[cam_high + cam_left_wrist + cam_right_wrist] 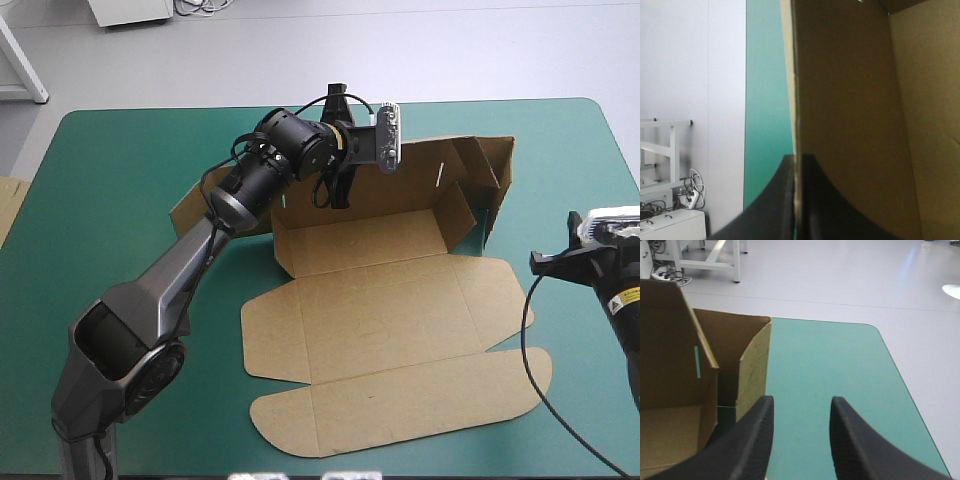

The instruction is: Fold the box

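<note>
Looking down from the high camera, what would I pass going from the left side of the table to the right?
Spare board at the left edge of the table → box → right end effector, open.

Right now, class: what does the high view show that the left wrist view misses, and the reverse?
Only the high view: the whole box, its near flaps lying flat, and the right gripper off its right end. Only the left wrist view: a close look at the left gripper, shut on a raised wall's edge. Both: brown board and the teal-green cover.
</note>
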`<state>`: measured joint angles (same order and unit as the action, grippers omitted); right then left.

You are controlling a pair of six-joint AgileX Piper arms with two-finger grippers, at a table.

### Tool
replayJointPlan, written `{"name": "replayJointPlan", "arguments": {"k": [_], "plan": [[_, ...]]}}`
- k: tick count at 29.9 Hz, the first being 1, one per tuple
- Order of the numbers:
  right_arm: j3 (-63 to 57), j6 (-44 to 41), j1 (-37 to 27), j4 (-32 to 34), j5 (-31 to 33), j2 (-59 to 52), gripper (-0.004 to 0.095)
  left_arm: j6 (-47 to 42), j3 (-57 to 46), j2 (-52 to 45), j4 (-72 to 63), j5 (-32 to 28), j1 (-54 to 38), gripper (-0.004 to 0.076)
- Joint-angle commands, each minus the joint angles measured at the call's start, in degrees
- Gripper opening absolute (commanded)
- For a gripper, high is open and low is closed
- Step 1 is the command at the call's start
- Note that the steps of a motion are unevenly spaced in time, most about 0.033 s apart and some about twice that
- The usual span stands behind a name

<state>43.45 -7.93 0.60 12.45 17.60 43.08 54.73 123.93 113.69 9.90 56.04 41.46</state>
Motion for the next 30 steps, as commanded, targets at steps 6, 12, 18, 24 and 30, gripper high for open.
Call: {"name": "replayJointPlan", "arguments": {"k": [6,12,18,24,30], "plan": [[3.2,-6.6,-0.4,8.0,2.6,0.2,0.0352,-2.5,-3.7,-5.4,0.9,-6.1,0.9,-0.001],[3.2,-6.7,-0.4,9.1,2.9,0.2,0.0352,-2.5,-16.4,-10.7,5.4,-19.1,2.8,-0.001],[3.2,-7.8,-0.4,9.3,2.9,0.2,0.0352,-2.4,-26.1,-15.1,6.5,-21.4,2.8,-0.001],[3.2,-8.0,-0.4,9.7,3.4,0.3,0.0352,-2.4,-34.9,-20.4,9.0,-27.0,2.8,-0.001],[3.2,-12.4,-0.4,16.0,3.4,1.7,0.0352,-2.6,-42.0,-23.8,15.4,-31.0,2.7,-0.001]]}}
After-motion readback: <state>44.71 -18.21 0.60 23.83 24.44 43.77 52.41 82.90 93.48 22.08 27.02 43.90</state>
